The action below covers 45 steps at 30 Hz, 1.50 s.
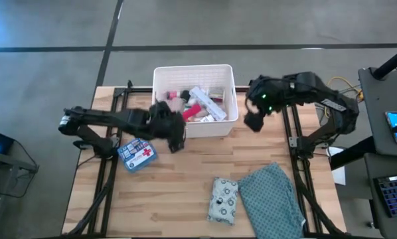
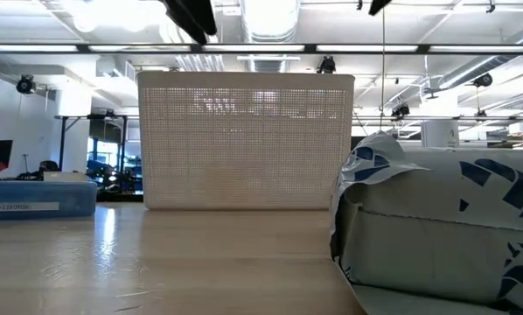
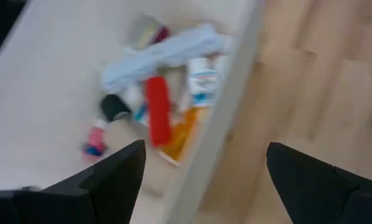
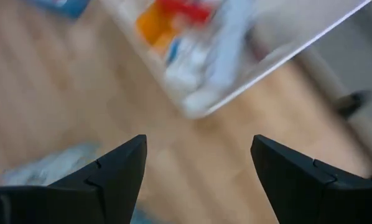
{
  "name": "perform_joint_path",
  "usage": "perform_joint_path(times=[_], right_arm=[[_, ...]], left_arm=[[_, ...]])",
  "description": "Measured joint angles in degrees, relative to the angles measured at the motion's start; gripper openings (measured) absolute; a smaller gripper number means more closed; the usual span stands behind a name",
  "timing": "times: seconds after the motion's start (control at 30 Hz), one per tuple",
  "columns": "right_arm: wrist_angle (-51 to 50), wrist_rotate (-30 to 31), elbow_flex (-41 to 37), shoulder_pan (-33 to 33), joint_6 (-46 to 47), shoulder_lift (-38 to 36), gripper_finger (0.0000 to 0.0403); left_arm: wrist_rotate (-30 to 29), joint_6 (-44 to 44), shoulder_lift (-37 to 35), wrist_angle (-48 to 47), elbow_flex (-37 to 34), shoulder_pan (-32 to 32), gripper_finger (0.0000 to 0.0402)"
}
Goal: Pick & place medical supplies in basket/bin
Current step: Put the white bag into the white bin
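Bright and evenly lit from overhead strip lights (image 2: 270, 22), glaring white in the low view. Soft sheen on the surface (image 2: 200, 262). Heavily motion-blurred in both wrist views; faint shadows only.

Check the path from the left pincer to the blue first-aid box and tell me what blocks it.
Nothing visible blocks it. The left pincer, open and empty, is at the basket's near left corner. The blue first-aid box lies on bare table beside it, toward the near left.

basket (image 1: 229, 109) top open btwn both grippers, walls around
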Motion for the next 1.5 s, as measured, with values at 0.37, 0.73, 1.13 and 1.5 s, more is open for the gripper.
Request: perform_joint_path(times=[0.37,0.73,1.13,1.5], right_arm=[[0.96,-17.37,-16.61,10.78,15.28,-0.07,0.0272],[29.97,-23.06,-35.50,27.73,52.17,-0.07,0.0275],[68.09,-6.99,-57.55,43.30,91.12,-0.07,0.0313],[79.31,-5.54,-61.63,46.48,94.12,8.69,0.0321]], left_arm=[[0.15,-3.77,-0.12,0.03,-5.94,-10.43,0.0310],[3.17,-1.19,-0.29,7.54,-12.46,-13.60,0.0311],[23.17,3.81,0.07,45.65,-23.99,-14.06,0.0311],[25.86,-6.50,7.83,57.63,-26.84,-15.69,0.0311]])
